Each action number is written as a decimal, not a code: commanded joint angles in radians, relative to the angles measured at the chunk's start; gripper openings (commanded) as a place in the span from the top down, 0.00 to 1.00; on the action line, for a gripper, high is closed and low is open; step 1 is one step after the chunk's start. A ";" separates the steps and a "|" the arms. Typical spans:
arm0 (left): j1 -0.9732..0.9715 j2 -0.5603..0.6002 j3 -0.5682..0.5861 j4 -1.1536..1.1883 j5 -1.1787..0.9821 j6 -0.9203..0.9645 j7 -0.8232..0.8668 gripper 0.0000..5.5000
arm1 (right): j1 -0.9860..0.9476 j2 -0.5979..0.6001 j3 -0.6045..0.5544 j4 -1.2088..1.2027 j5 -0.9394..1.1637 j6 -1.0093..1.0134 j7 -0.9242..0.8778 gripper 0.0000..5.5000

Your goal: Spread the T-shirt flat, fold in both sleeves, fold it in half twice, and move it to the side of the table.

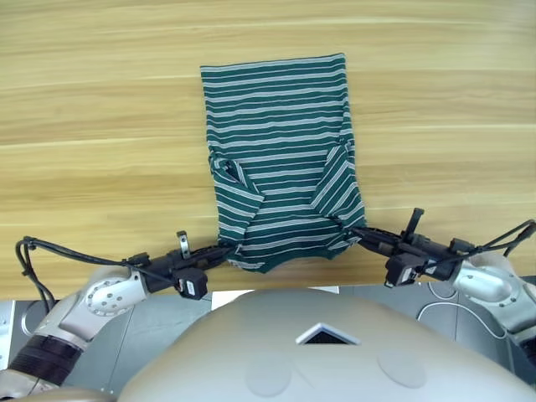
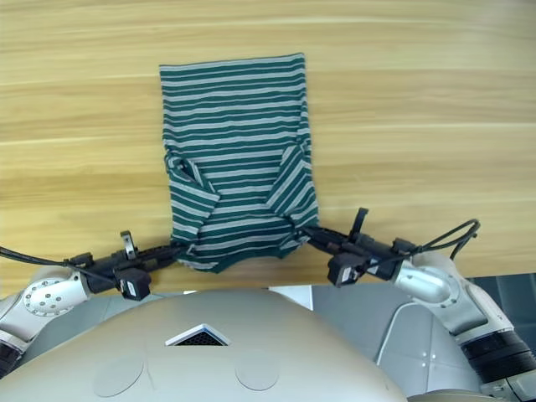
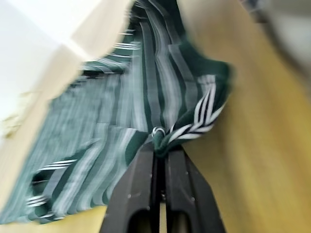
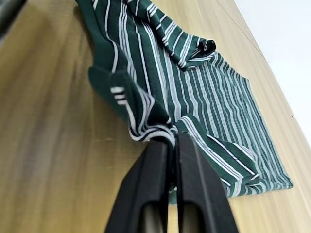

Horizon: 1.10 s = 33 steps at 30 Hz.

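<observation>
1. Head views: the green, white-striped T-shirt (image 1: 280,159) lies on the wooden table (image 1: 100,126) with its sleeves folded in. Its long axis runs from the near edge toward the far edge, straight end farthest (a soft knit rectangle, rumpled nearest the robot). The left gripper (image 1: 226,249) pinches its near-left corner and the right gripper (image 1: 352,230) its near-right corner, both at the table's near edge.
2. Left wrist view: the left gripper is clamped on a bunched striped fold.
3. Right wrist view: the right gripper is closed on a gathered corner, and the cloth beyond lies flat on pale wood grain.
</observation>
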 commanded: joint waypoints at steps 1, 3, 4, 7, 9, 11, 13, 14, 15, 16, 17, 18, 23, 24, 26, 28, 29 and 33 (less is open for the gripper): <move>-0.144 -0.099 0.107 0.010 0.011 0.055 0.095 1.00 | -0.123 0.062 -0.050 0.001 -0.010 0.041 -0.009 1.00; -0.224 -0.139 0.146 0.026 0.054 0.089 0.137 1.00 | -0.231 0.111 -0.057 0.019 -0.024 0.061 -0.019 1.00; -0.257 -0.152 0.160 0.036 0.071 0.101 0.152 1.00 | -0.274 0.136 -0.058 0.028 -0.033 0.071 -0.023 1.00; -0.376 -0.192 0.172 0.083 0.119 0.144 0.181 1.00 | -0.423 0.223 -0.049 0.089 -0.107 0.114 -0.058 1.00; -0.483 -0.223 0.158 0.153 0.220 0.204 0.225 1.00 | -0.547 0.299 -0.032 0.174 -0.158 0.152 -0.094 1.00; -0.577 -0.253 0.128 0.239 0.294 0.242 0.257 1.00 | -0.663 0.366 -0.011 0.282 -0.215 0.178 -0.136 1.00; -0.656 -0.277 0.103 0.339 0.332 0.249 0.288 1.00 | -0.761 0.419 0.008 0.396 -0.259 0.190 -0.175 1.00; -0.694 -0.286 0.091 0.390 0.345 0.245 0.305 1.00 | -0.804 0.441 0.016 0.450 -0.274 0.194 -0.194 1.00; -0.736 -0.296 0.082 0.446 0.355 0.241 0.327 1.00 | -0.852 0.464 0.023 0.514 -0.288 0.194 -0.216 1.00; -0.780 -0.307 0.073 0.505 0.361 0.233 0.346 1.00 | -0.905 0.487 0.034 0.584 -0.312 0.197 -0.247 1.00; -0.815 -0.314 0.065 0.556 0.369 0.225 0.369 1.00 | -0.947 0.505 0.045 0.645 -0.330 0.193 -0.270 1.00; -0.853 -0.320 0.053 0.614 0.381 0.214 0.390 1.00 | -0.988 0.523 0.058 0.703 -0.346 0.189 -0.291 1.00; -1.001 -0.342 0.010 0.858 0.413 0.171 0.497 1.00 | -1.134 0.578 0.099 0.957 -0.398 0.166 -0.397 1.00; -1.030 -0.347 0.004 0.900 0.413 0.164 0.509 1.00 | -1.157 0.584 0.104 0.998 -0.404 0.163 -0.417 1.00; -1.085 -0.358 -0.016 0.985 0.421 0.154 0.535 1.00 | -1.199 0.600 0.116 1.074 -0.415 0.158 -0.453 1.00; -1.136 -0.374 -0.038 1.078 0.431 0.152 0.564 1.00 | -1.240 0.621 0.133 1.151 -0.430 0.157 -0.485 1.00; -1.160 -0.384 -0.049 1.123 0.436 0.153 0.573 1.00 | -1.259 0.632 0.140 1.187 -0.435 0.159 -0.499 1.00; -1.230 -0.412 -0.090 1.254 0.448 0.151 0.605 1.00 | -1.322 0.671 0.161 1.297 -0.442 0.167 -0.546 1.00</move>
